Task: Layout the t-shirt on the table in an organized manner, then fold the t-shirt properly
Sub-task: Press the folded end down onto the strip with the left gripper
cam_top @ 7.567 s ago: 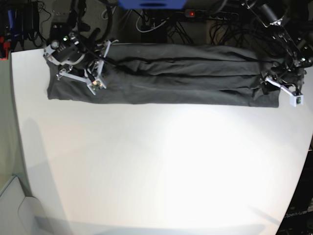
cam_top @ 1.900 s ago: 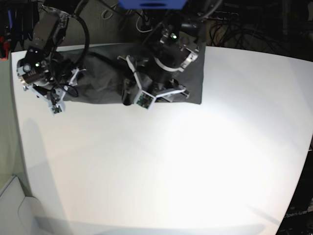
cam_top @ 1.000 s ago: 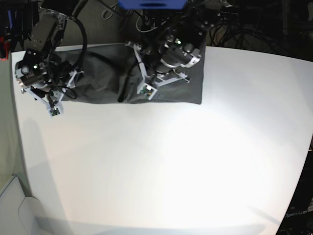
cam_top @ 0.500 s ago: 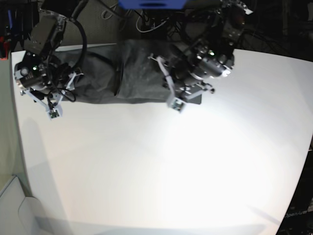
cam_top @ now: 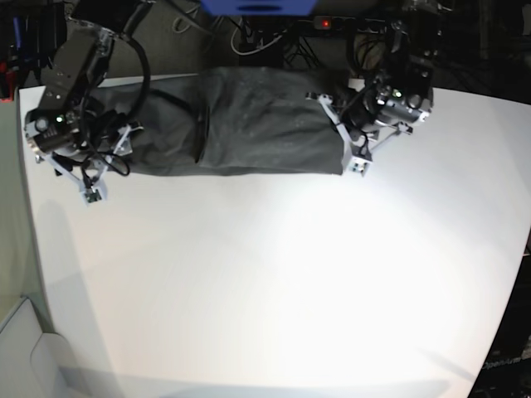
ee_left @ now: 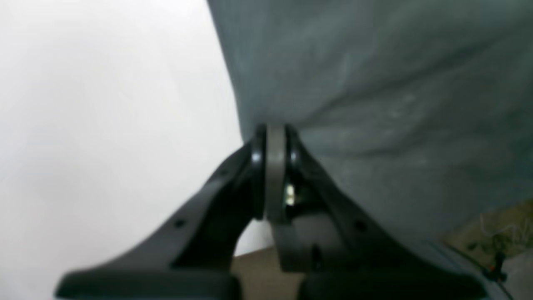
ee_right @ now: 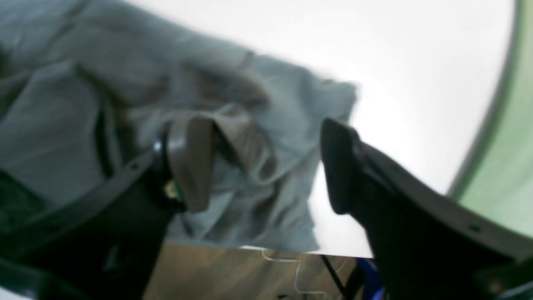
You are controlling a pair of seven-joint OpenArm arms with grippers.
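At 3 o'clock of the t-shirt (cam_top: 249,124), left gripper (cam_top: 353,153) sat pinched together at its edge; right gripper (cam_top: 87,178) stood spread at 9. Shirt's long axis ran 9-to-3 on the table (cam_top: 274,282).

tabletop (cam_top: 274,282) bare across the whole near side, easy passage. Far strip blocked by t-shirt (cam_top: 249,133), an arm at each end, cables behind.
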